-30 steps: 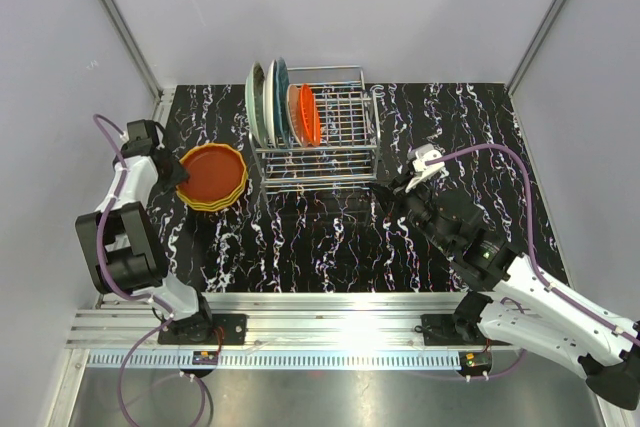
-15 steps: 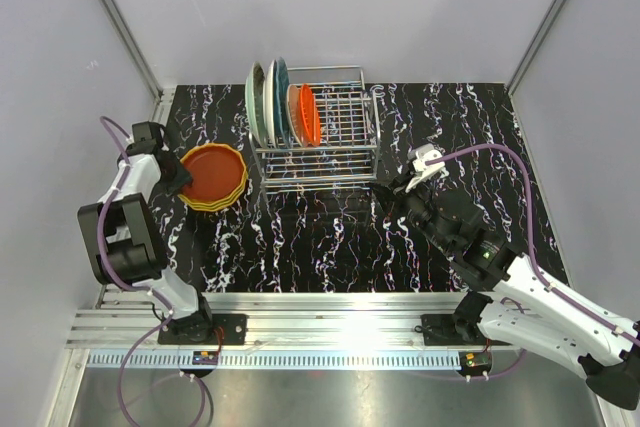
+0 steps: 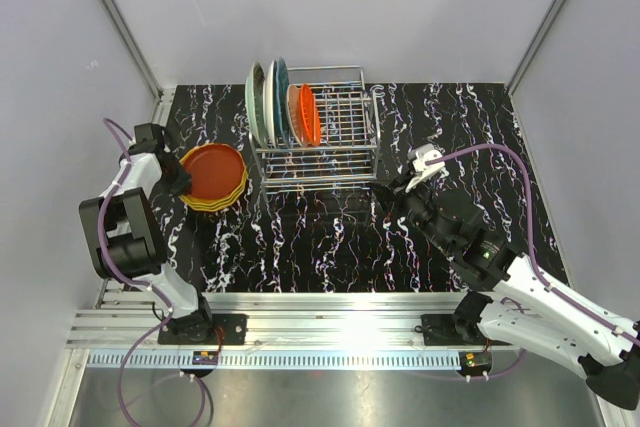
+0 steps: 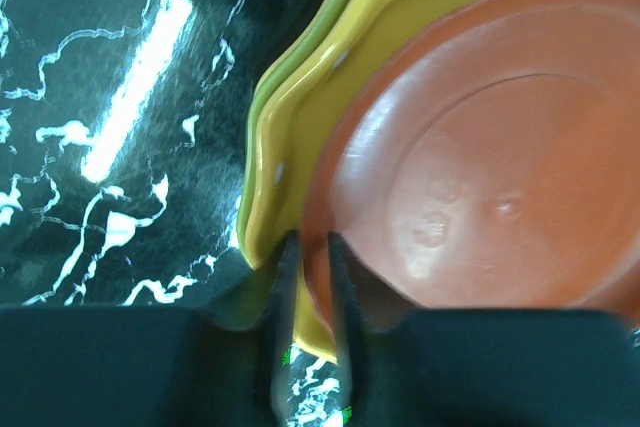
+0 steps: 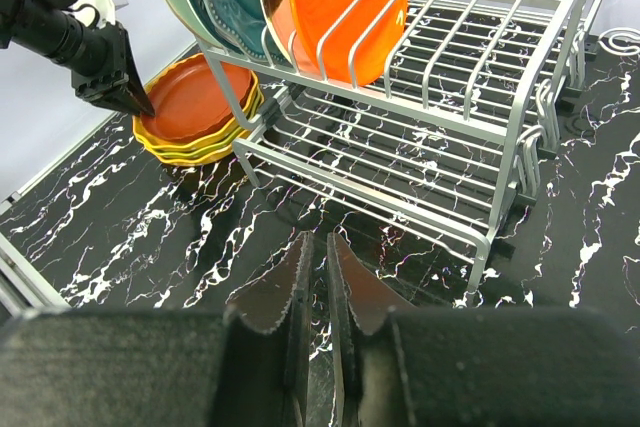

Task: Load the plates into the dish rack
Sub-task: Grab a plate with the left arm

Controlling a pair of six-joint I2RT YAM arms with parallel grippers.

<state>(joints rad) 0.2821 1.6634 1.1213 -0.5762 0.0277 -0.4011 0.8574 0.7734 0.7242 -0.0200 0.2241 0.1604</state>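
**Black marble table, rack half filled, left jaws closing on the top plate**

Black, white-veined table [image 3: 450, 117] carries everything, and nothing on it has shifted over the last second. Your dish rack [image 3: 330, 173] stays at the back centre. Five standing plates [image 3: 270, 102] still fill its left slots: mint, cream, teal, cream, then orange. The slots on the right are bare wire.

Left of the rack, close beside it, the stack lies flat as before. It is a red-orange plate [image 3: 212, 172] on top of yellow plates [image 4: 300, 117] with small pale dots.

The change is at your left gripper [image 4: 310, 242]. Its wrist has edged in towards the stack, and its fingers, wider a second ago, have drawn together. They now pinch the red-orange plate's rim on the stack's left side.

Your right gripper [image 5: 313, 242] has not moved. It hovers over the table in front of the rack, fingers closed to a thin slit with nothing between them.
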